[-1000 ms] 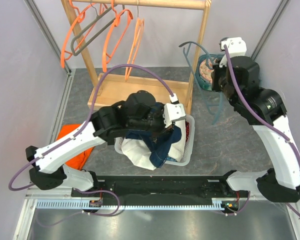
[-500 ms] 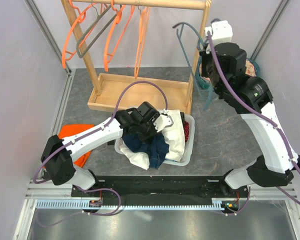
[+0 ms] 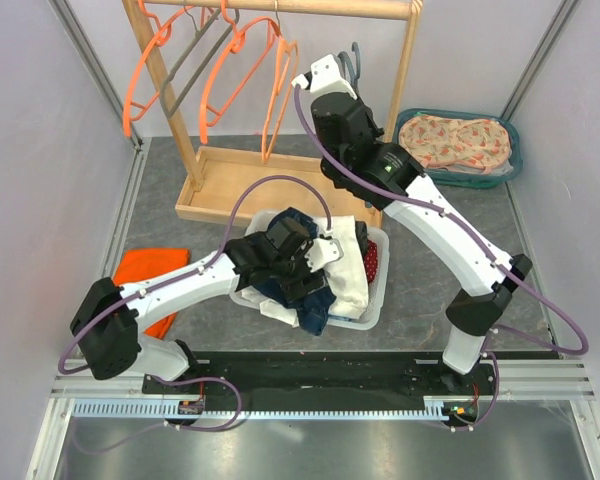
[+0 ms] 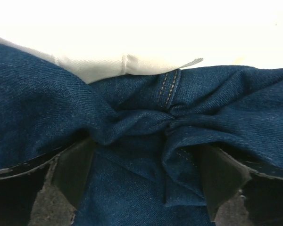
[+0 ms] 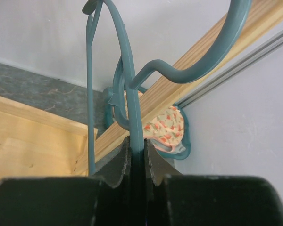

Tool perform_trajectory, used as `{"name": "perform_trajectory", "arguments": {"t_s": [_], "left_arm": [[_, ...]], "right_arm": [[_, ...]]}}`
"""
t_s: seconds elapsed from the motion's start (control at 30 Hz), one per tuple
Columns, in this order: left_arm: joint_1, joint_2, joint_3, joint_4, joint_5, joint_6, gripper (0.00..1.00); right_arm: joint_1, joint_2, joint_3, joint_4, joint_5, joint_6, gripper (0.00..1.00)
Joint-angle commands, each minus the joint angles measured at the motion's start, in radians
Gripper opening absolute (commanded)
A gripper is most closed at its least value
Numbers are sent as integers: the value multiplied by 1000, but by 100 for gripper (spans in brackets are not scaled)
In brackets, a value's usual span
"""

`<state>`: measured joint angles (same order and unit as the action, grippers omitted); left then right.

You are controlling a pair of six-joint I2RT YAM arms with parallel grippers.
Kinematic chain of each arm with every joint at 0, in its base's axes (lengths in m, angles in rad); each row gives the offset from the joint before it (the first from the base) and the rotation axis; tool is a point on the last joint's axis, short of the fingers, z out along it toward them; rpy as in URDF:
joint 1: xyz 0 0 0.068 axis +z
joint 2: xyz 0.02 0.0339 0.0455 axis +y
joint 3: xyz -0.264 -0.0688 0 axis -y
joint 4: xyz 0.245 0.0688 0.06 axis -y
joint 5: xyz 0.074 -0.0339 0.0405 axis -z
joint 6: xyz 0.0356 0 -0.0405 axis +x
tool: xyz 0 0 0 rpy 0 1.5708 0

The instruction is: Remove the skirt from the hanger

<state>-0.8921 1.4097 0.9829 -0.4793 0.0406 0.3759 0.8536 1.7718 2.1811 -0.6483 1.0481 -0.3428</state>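
From above, the left gripper [image 3: 315, 262] is down on the dark blue denim skirt [image 3: 285, 290], which lies in the white plastic basket [image 3: 376, 300]. In the left wrist view, its jaws stand apart with bunched denim between them. In the right wrist view, the right gripper [image 5: 137, 165] is clamped on the teal plastic hanger [image 5: 132, 94] beside the wooden rail [image 5: 188, 87].

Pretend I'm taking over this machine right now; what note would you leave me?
Left gripper: open, fingers spread over the denim skirt, which lies bunched in the white basket.
Right gripper: shut on the teal hanger, which is bare, its hook up by the wooden rail; hung or not, I cannot tell.
Done: the skirt is off the hanger.
Left: probably hang the hanger on the rail, release it, and pull both arms back.
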Motion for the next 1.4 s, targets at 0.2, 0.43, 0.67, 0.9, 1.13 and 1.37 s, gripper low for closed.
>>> {"name": "perform_trajectory", "arguments": {"t_s": [0.2,0.43,0.67,0.9,1.13,1.37], "left_arm": [[18,-146,268,-284,31,-12,100],[16,-138,604,-436,102,-14,100],[16,-186,740,-558,255,72,100],[16,-215,750,-551,254,80,100],[16,-218,706,-548,208,84,100],[16,-227,666,-529,202,78,100]], "right_arm": [[1,86,118,193,107,-177,0],[-4,147,126,266,125,-237,0],[-51,169,193,309,73,-231,0],[-111,163,213,285,-6,-193,0],[-186,175,276,222,-172,-65,0],[-189,161,263,229,-249,-36,0]]}}
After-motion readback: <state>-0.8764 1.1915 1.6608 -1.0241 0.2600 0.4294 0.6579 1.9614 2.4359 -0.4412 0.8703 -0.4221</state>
